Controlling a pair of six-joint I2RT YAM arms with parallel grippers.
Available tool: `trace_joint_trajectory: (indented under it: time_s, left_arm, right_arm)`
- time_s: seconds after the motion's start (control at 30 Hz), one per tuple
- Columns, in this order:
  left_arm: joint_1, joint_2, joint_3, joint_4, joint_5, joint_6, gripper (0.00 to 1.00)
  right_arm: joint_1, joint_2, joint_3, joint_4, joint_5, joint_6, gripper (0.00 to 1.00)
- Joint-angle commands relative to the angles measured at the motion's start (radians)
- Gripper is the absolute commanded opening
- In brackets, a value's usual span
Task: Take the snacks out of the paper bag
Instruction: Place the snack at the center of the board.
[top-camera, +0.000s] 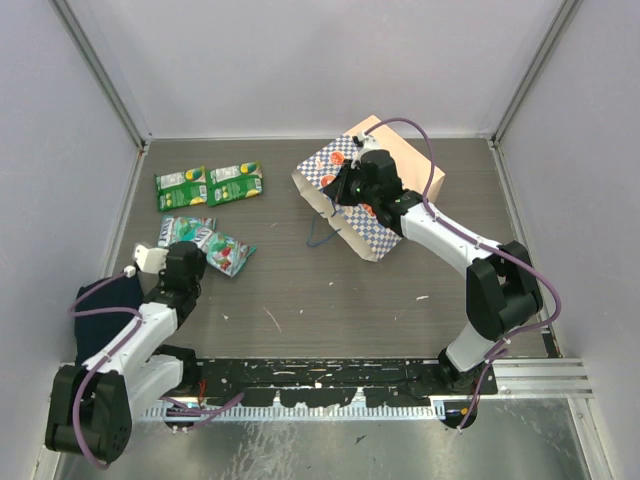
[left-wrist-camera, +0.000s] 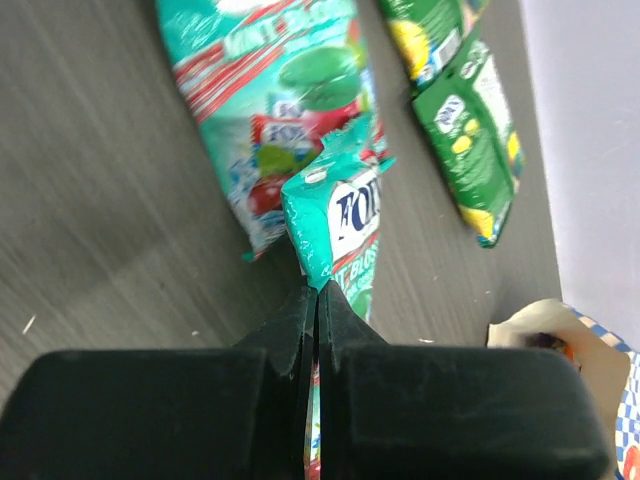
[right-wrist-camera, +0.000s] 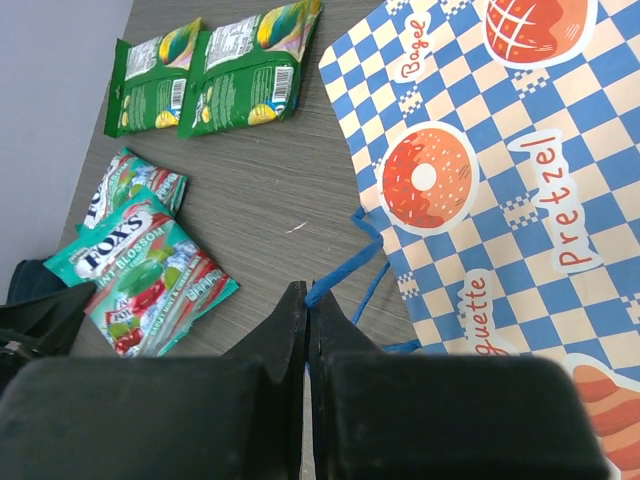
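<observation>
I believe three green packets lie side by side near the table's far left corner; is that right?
Not quite: two, not three. The left green packet and the right green packet lie side by side near the table's far left corner, as the top view shows.

paper bag (top-camera: 372, 236) laid on its side back right on the table (top-camera: 330, 300), two snacks (top-camera: 235, 182) set side by side back left, two more overlapped just in front of them

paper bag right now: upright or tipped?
Tipped on its side. Top view: the paper bag lies flat, tan base at its far end, mouth facing sideways toward the snacks.
</observation>
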Motion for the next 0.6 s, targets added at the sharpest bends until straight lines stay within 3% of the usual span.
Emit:
trace_joint_trajectory:
  time_s: [0.0,0.23,0.37,0.57]
  left_arm:
    - [-0.002,0.047,0.030,-0.043,0.011,-0.143,0.00]
    - [-0.099,0.103,0.047,-0.098,-0.106,-0.269,0.00]
    - [-0.187,0.167,0.107,-0.199,-0.186,-0.423,0.00]
    - [-0.194,0.268,0.118,-0.142,-0.214,-0.549,0.00]
  right_arm:
    - [-0.006,-0.028,0.002,0.048,-0.028,0.003,0.00]
    - [-0.006,-0.004,0.007,0.045,-0.061,0.003,0.01]
    - [-0.006,0.013,0.021,0.036,-0.078,0.004,0.01]
    - [-0.006,0.033,0.042,0.006,-0.112,-0.009,0.01]
